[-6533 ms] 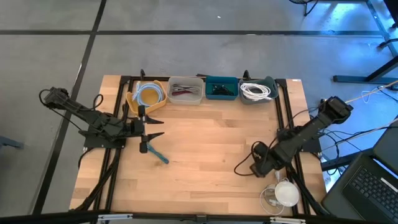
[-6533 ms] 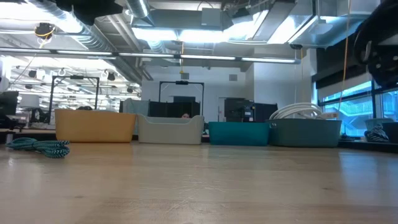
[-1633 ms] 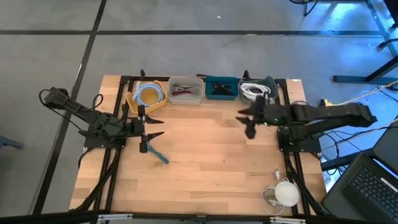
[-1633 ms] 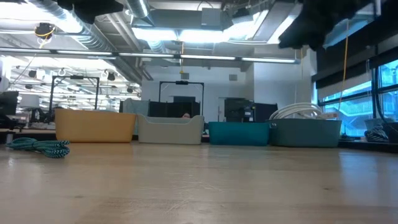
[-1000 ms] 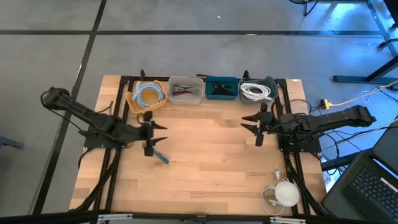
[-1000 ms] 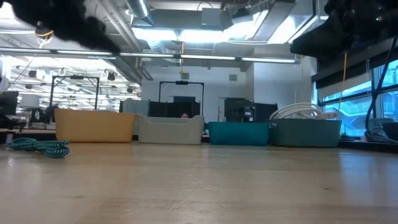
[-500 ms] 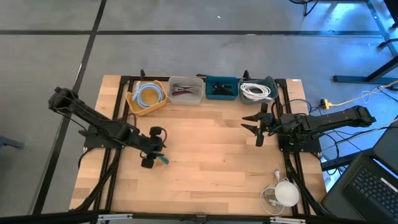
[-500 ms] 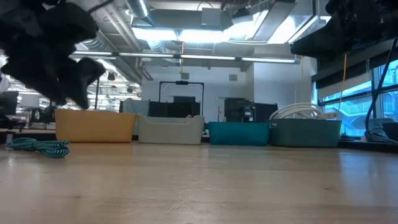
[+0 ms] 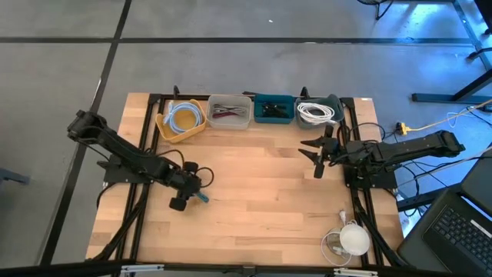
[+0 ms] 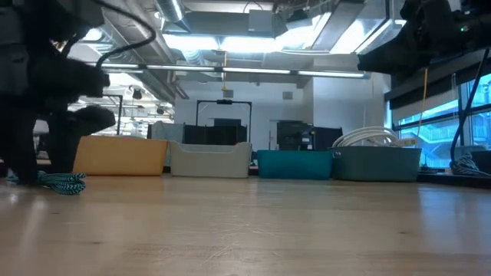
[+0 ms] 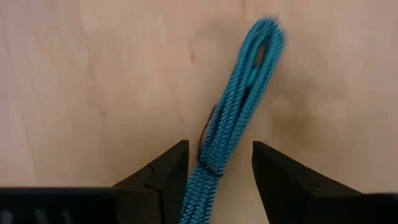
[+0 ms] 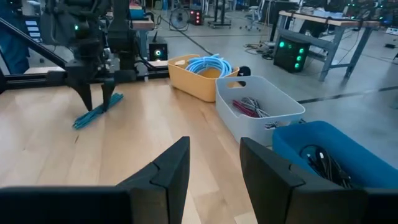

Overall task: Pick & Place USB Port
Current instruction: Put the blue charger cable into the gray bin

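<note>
A teal braided cable bundle (image 9: 201,198) lies flat on the wooden table, near its left side; the low view shows the cable (image 10: 60,182) at far left. My left gripper (image 9: 189,192) points down over it, open. In the left wrist view the left gripper (image 11: 219,146) has one finger on each side of the cable (image 11: 239,99), and I see no touch. My right gripper (image 9: 313,158) hovers open above the table's right part. In the right wrist view, the right gripper (image 12: 213,142) faces the bins and the cable (image 12: 96,112).
Along the far edge stand a yellow bin (image 9: 163,127) with a light blue cable, a white bin (image 9: 247,112), a teal bin (image 9: 257,108) and a grey bin (image 9: 338,104) with a white cable. A white round object (image 9: 354,238) sits near the right near corner.
My left gripper has moved toward the near edge and down, tipping to point at the table, and now straddles the teal cable. The cable has stayed where it lay.
</note>
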Robot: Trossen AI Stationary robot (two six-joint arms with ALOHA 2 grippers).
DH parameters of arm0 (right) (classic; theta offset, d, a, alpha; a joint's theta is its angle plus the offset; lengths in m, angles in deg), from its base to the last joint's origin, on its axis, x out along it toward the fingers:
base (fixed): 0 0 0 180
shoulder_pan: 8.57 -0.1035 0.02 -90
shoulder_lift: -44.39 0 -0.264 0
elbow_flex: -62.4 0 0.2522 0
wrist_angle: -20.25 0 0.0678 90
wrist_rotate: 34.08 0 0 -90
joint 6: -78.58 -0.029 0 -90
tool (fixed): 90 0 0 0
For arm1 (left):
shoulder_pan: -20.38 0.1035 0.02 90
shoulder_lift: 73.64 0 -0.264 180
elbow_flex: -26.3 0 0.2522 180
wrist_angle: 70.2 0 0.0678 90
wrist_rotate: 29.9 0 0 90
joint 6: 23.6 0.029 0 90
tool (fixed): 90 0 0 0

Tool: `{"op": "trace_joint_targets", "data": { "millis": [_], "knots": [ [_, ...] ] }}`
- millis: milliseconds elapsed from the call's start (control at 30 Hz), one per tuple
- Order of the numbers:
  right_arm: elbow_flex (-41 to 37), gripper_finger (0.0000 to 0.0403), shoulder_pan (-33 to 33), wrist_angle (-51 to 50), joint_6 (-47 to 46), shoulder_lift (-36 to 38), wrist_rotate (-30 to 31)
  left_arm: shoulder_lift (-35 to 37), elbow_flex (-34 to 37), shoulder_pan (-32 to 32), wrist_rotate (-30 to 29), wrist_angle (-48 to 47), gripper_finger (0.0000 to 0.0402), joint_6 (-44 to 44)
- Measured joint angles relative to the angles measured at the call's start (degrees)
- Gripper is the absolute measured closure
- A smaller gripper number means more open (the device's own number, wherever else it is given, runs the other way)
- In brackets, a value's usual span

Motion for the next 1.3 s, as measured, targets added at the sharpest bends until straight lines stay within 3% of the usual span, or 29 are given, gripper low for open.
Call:
{"op": "trace_joint_targets", "data": {
  "millis": [133, 300, 500, 667, 833, 1033, 1300],
  "knots": [
    [0.0, 0.0261, 0.0, 0.0, -0.1, 0.0, 0.0, -2.9, -0.3, 0.0, -1.4, -0.6, 0.0276, 2.0],
    [0.0, 0.0261, 0.0, 0.0, -0.1, 0.0, 0.0, -3.7, -0.4, 1.3, -3.6, 1.2, 0.0378, 2.2],
    [0.0, 0.0261, 0.0, 0.0, -0.1, 0.0, 0.0, -0.4, -7.1, 7.4, -10.7, 2.0, 0.0379, 9.8],
    [0.0, 0.0261, 0.0, -0.1, -0.1, 0.0, 0.0, 0.6, -14.5, 18.4, -13.3, 4.1, 0.0379, 23.4],
    [0.0, 0.0261, 0.0, 0.0, -0.1, 0.0, 0.0, -0.2, -19.3, 33.5, -10.5, 3.2, 0.0379, 37.5],
    [0.0, 0.026, 0.0, 0.0, -0.1, 0.0, 0.0, -3.3, -24.4, 49.9, -4.5, 2.0, 0.0379, 46.3],
    [0.0, 0.026, 0.0, 0.0, -0.1, 0.0, 0.0, -14.6, -33.7, 58.6, 0.3, 2.2, 0.0379, 53.1]
  ]
}}
